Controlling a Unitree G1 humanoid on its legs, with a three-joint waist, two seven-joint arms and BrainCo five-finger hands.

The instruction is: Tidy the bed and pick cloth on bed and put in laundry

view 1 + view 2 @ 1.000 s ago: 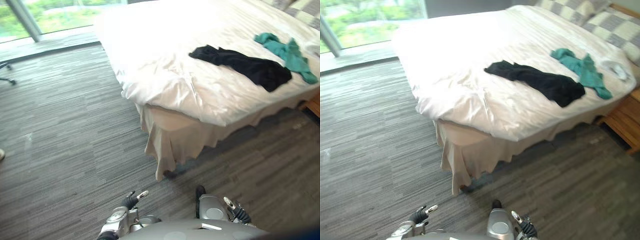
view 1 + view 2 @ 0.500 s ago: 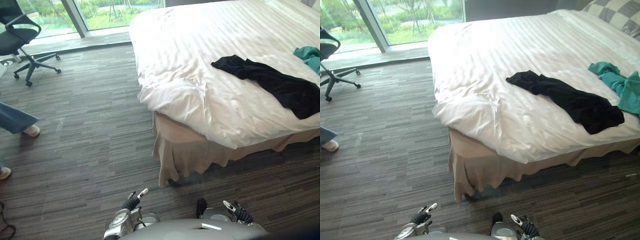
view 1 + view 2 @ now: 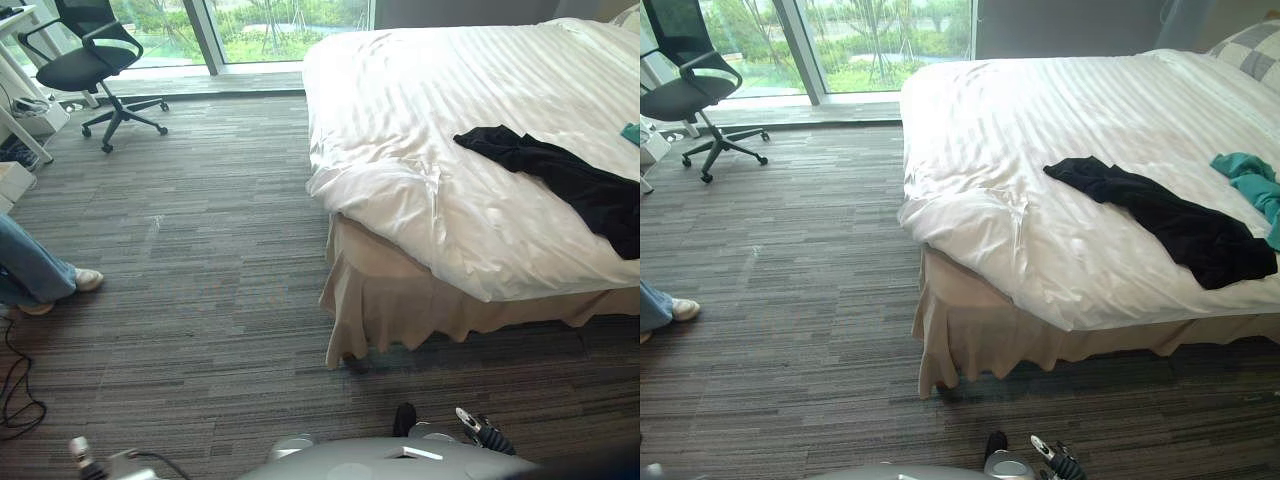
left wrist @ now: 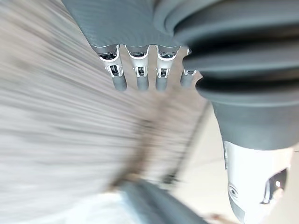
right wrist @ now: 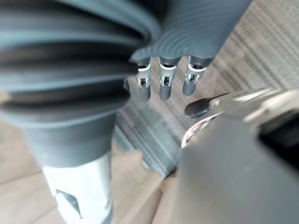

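A black cloth [image 3: 1170,215] lies crumpled in a long strip on the white bed [image 3: 1020,110], close to its near edge. A teal cloth [image 3: 1252,178] lies just beside it, toward the pillow [image 3: 1250,45]. The duvet is rumpled at the foot corner. Open floor [image 3: 790,300] runs from the bed to a chair [image 3: 690,85] and a person's shoe [image 3: 682,308]. The left hand [image 4: 140,81] is swinging up and out to the left and the right hand [image 5: 164,86] hangs low, both holding nothing.

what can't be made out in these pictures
Teal cloth: cut off by the right edge of both eye views, full shape unknown.
Person: lower legs and shoes at the left edge; the rest is cut off.
Space under the bed: hidden by the bed skirt.
Checked pillow: cut by the right eye view's corner.
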